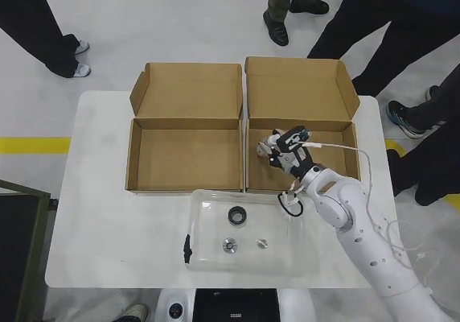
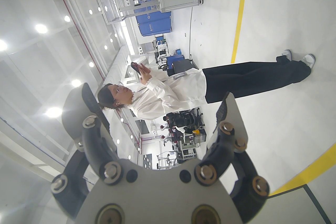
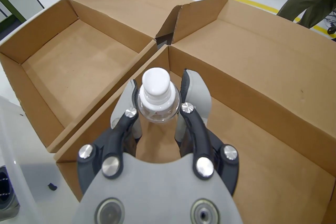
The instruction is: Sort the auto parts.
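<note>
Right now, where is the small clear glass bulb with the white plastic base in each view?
Top view: the small clear glass bulb with white plastic base, in the right gripper over the right brown cardboard box.
Right wrist view: the bulb, between the jaws.
Left wrist view: open left gripper facing the hall floor.
Shared landmark: that right box.

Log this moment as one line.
right gripper: opening around white-capped part, above right box | left gripper: open | tray: three parts

Small parts (image 1: 237,216) in tray (image 1: 210,235), indistinct
</note>
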Motion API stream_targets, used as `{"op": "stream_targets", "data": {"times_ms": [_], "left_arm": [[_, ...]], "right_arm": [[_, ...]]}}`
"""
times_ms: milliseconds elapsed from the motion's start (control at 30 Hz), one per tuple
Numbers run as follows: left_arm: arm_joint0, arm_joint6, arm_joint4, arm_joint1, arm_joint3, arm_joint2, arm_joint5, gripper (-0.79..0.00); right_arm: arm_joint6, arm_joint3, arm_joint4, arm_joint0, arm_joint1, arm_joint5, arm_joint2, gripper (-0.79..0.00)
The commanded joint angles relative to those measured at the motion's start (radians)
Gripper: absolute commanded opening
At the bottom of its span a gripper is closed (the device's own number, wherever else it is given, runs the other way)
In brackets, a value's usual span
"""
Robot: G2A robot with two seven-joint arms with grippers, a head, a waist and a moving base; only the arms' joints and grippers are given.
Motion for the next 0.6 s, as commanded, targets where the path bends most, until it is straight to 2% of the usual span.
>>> {"op": "stream_targets", "data": {"times_ms": [0, 100, 133, 200, 233, 267, 567], "left_arm": [[0.0, 0.0, 0.0, 0.0, 0.0, 0.0, 0.0, 0.0], [0.0, 0.0, 0.0, 0.0, 0.0, 0.0, 0.0, 0.0], [0.0, 0.0, 0.0, 0.0, 0.0, 0.0, 0.0, 0.0], [0.0, 0.0, 0.0, 0.0, 0.0, 0.0, 0.0, 0.0], [0.0, 0.0, 0.0, 0.0, 0.0, 0.0, 0.0, 0.0], [0.0, 0.0, 0.0, 0.0, 0.0, 0.0, 0.0, 0.0], [0.0, 0.0, 0.0, 0.0, 0.0, 0.0, 0.0, 0.0]], "right_arm": [[-0.001, 0.007, -0.004, 0.001, -0.001, -0.004, -0.001, -0.453], [-0.002, 0.015, -0.012, -0.002, -0.002, -0.01, -0.001, -0.394], [-0.003, 0.015, -0.012, -0.005, -0.002, -0.012, 0.001, -0.351], [-0.003, 0.014, -0.012, -0.009, -0.002, -0.014, 0.004, -0.209], [-0.005, 0.011, -0.006, -0.012, -0.002, -0.016, 0.008, -0.086], [-0.011, 0.005, 0.009, -0.016, -0.003, -0.019, 0.013, 0.0], [-0.008, -0.118, 0.051, -0.09, 0.014, -0.09, 0.099, 0.0]]}}
